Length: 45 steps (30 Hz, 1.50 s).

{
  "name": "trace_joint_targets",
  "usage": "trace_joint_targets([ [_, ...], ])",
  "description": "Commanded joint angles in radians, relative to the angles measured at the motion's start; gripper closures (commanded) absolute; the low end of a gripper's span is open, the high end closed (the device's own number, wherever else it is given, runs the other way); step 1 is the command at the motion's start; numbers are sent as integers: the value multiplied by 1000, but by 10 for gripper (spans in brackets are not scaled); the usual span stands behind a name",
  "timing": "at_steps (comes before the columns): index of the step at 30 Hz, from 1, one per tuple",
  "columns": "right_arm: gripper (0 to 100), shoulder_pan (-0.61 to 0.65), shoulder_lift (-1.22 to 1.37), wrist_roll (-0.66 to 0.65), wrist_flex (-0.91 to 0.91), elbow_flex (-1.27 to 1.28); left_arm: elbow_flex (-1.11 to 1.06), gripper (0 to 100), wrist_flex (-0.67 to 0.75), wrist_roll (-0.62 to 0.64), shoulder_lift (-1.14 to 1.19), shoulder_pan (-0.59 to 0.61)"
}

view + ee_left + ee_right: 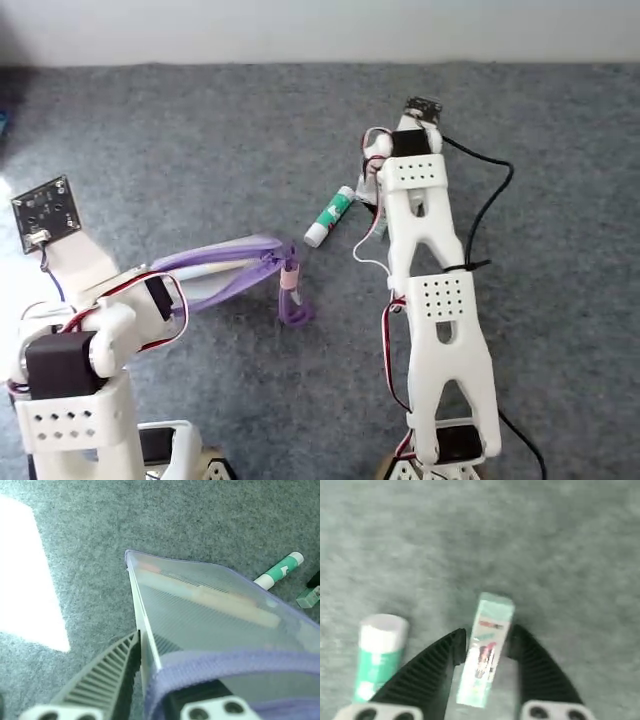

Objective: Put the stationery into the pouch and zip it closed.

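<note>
Between part-open jaws of my right gripper (487, 635): eraser (489, 647), long axis parallel to them; sleeve print unreadable. Meanwhile my left gripper (145, 650) clamps pouch (215, 625) edge.

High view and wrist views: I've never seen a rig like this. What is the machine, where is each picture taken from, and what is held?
These are two small robot arms, each ending in a two-fingered gripper. The high view looks down on the grey mat from a fixed camera; the other two pictures come from a camera on each arm's wrist. The left gripper pinches the edge of a clear pouch with purple trim; a pencil-like stick lies inside. The right gripper is open, its fingers either side of a small eraser on the mat. A green and white glue stick lies beside the eraser, not touching it.
</note>
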<state>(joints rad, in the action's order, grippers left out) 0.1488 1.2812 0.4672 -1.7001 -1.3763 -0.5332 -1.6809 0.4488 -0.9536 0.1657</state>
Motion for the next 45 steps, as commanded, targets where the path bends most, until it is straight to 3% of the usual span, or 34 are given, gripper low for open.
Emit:
trace_joint_targets([
  [1, 995, -18, 1, -55, -71, -5, 2, 987, 14, 6, 5, -2],
  [13, 991, -59, -260, -215, -99, 83, 5, 987, 14, 6, 5, -2],
  [22, 991, -39, -898, -253, -96, 812, 5, 987, 14, 6, 5, 3],
  [27, 991, 16, -1267, -301, -94, 1068, 5, 987, 15, 8, 5, 3],
  [33, 991, 179, -1621, -321, -94, 1157, 4, 987, 35, 9, 5, -2],
  [40, 991, 506, -1896, -288, -90, 1155, 4, 987, 35, 9, 5, -2],
  [45, 991, 708, -2022, -281, 48, 1168, 7, 987, 35, 9, 5, -2],
])
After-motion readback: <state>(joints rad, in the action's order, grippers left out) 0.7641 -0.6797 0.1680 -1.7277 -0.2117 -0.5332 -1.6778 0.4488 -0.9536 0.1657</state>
